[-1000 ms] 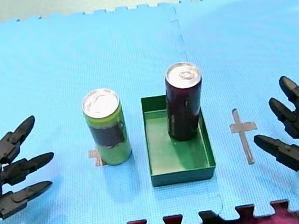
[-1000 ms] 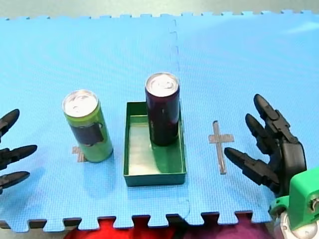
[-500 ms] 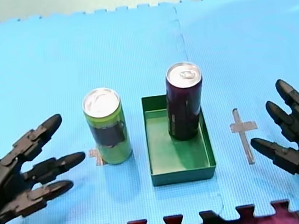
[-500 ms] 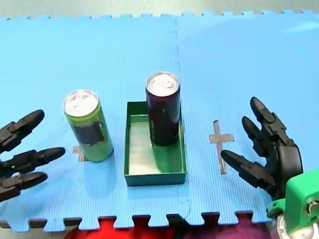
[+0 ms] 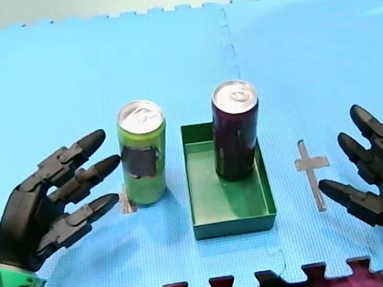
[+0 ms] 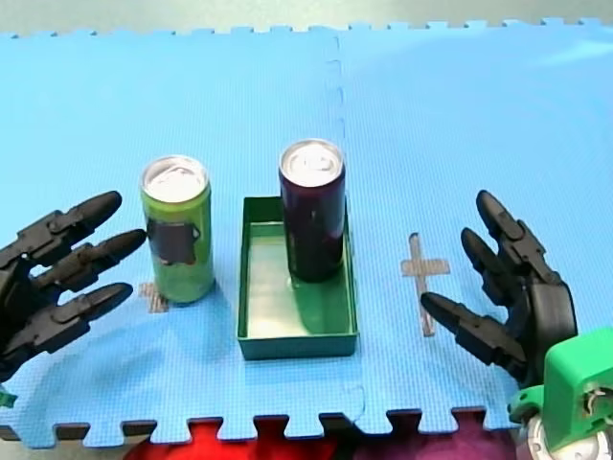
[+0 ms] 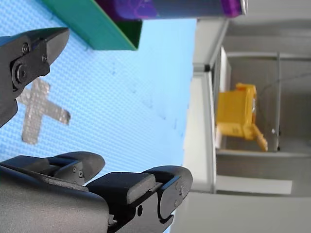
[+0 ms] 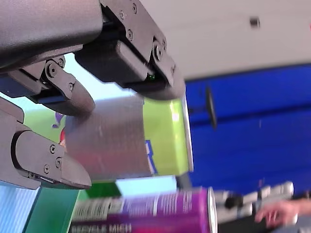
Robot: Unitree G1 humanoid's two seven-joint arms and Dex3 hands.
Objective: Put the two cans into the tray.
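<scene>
Purple in colour, one can [image 5: 237, 136] is seen standing upright inside the green tray [image 5: 235, 226], at its far end, so half of the task can be judged as done. The green can [image 5: 143, 158] is found upright on the blue foam mat [image 5: 169, 50], just beside the tray's left wall and outside it, over a strip of grey tape [image 5: 124, 203]. Its transfer is judged to be what is left, and room for it is offered by the near part of the tray.

The left hand [image 5: 54, 197] is placed just beside the green can, unclenched and holding nothing; contact between fingertips and can cannot be told. A grasp is not yet made. The right hand [image 5: 375, 187], likewise unclenched and empty, is held over the mat to the right of a grey tape cross [image 5: 311, 169], well apart from the tray.
</scene>
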